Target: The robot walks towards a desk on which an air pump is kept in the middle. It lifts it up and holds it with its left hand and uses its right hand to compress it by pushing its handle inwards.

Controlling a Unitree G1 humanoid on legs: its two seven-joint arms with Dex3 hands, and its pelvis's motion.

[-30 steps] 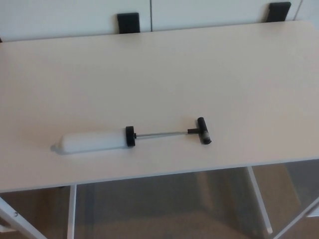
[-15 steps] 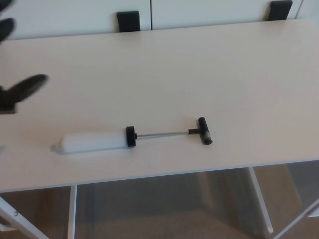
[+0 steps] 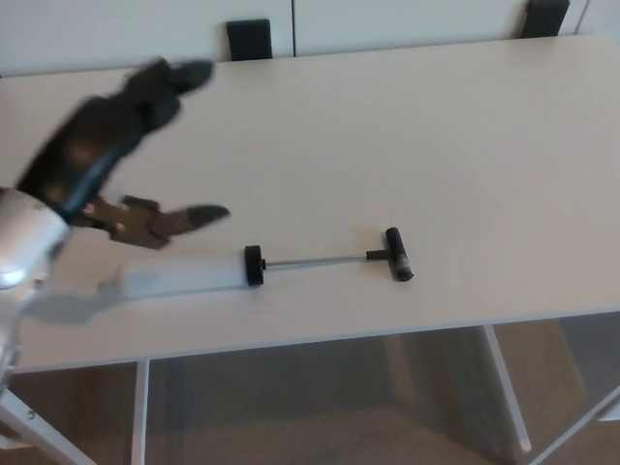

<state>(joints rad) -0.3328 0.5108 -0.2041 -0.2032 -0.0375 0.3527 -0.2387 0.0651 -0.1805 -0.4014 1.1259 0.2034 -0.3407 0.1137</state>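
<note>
The big pale counter fills most of the head view. Its top is smooth and light. Its front edge runs across the lower part of the view, and white legs show under it, with a brownish floor below. Behind the far edge there is a white wall or cabinet, and two dark blocks stick up there, one near the middle and one at the far right.

The left robot hand comes in from the left side. It is black, with a white and grey forearm behind it. It is blurry. Its fingers are spread wide apart. The two thick fingers point up toward the far edge of the counter, and the thumb points to the right, lower down. It holds nothing. It hangs over the counter, just above the left part of the pump, and its shadow falls on the pump's white tube. It is hard to see if the thumb touches the tube.

The right robot hand does not show.

The air pump lies flat on the counter, near the front edge and a bit left of the middle. Its white tube is on the left. A black ring sits at the end of the tube. A thin metal rod sticks far out to the right. A small black handle sits crosswise at the rod's end.
</note>
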